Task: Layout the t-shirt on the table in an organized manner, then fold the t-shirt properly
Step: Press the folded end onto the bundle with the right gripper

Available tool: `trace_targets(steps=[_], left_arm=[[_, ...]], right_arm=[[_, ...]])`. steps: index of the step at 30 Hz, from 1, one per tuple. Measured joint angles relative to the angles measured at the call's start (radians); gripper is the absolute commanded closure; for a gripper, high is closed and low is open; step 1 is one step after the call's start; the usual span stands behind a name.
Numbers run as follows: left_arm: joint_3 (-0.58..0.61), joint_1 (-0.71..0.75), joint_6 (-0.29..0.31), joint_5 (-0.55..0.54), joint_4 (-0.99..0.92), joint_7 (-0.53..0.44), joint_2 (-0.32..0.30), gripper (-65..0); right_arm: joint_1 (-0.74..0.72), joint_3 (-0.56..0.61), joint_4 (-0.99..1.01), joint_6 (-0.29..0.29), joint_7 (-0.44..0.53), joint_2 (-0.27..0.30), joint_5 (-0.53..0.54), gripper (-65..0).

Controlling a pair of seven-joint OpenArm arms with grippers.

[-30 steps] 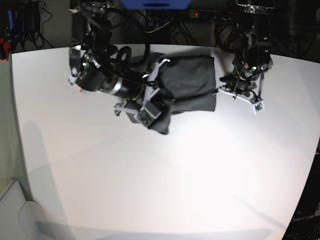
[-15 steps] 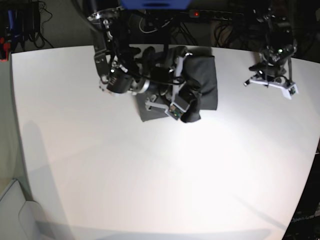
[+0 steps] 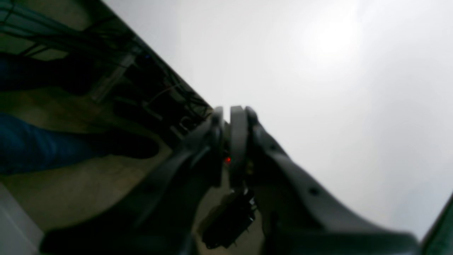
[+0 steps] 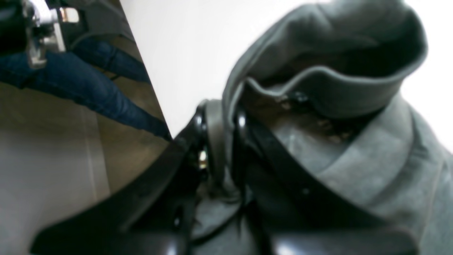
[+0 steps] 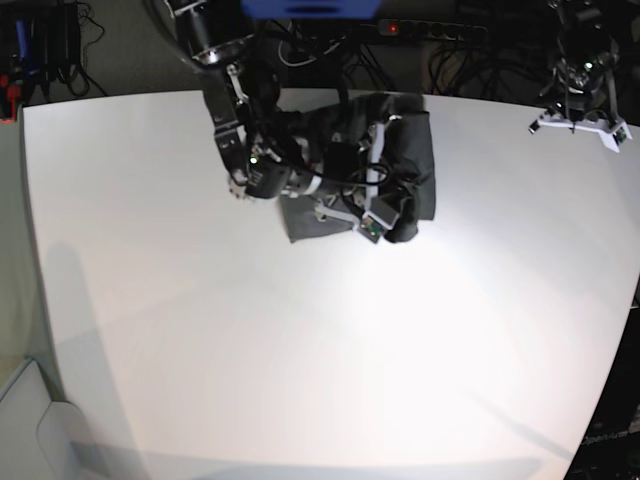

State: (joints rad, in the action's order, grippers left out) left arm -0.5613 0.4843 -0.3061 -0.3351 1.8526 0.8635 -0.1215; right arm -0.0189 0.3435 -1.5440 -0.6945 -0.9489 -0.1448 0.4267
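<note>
The dark grey t-shirt (image 5: 415,150) lies bunched at the table's (image 5: 300,350) far middle, one part doubled over the rest. My right gripper (image 5: 392,215) hovers over the shirt's right front and is shut on a fold of it. In the right wrist view the black fingers (image 4: 212,141) pinch a rolled edge of the t-shirt (image 4: 336,88). My left gripper (image 5: 580,125) is lifted at the far right corner, away from the cloth. Its fingers (image 3: 237,120) are pressed together with nothing between them, over the white table (image 3: 336,71).
Cables and a power strip with a red light (image 5: 390,28) run behind the table's far edge. A person's leg in blue jeans (image 4: 88,85) stands on the floor beyond that edge. A pale bin (image 5: 30,420) sits at the front left.
My right gripper has carried the shirt's fold to the right across the rest of the cloth. The left arm has pulled up and away to the far right corner.
</note>
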Motion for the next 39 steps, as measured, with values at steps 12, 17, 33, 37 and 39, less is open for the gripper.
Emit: trace_targets(steps=[12, 17, 33, 37, 39], left_arm=[[0.007, 0.000, 0.003, -0.003, 0.001, 0.000, 0.003, -3.8], [0.007, -0.002, 0.003, -0.002, 0.001, 0.000, 0.006, -3.8], [0.028, 0.013, 0.003, -0.002, 0.001, -0.003, 0.006, -3.8], [0.026, 0.011, 0.097, -0.005, 0.002, 0.001, 0.006, -3.8], [0.024, 0.011, 0.120, -0.006, 0.007, 0.004, 0.006, -3.8]], right_arm=[[-0.047, 0.002, 0.103, 0.000, 0.004, 0.000, 0.001, -9.8], [-0.075, 0.132, 0.102, 0.000, -0.006, 0.006, -0.002, -31.9], [-0.080, 0.016, -0.065, 0.003, -0.004, 0.119, 0.076, -12.0], [0.023, 0.005, -0.065, 0.003, 0.001, 0.126, 0.080, -9.5], [0.063, 0.006, -0.065, 0.003, 0.003, 0.123, 0.080, -9.2]])
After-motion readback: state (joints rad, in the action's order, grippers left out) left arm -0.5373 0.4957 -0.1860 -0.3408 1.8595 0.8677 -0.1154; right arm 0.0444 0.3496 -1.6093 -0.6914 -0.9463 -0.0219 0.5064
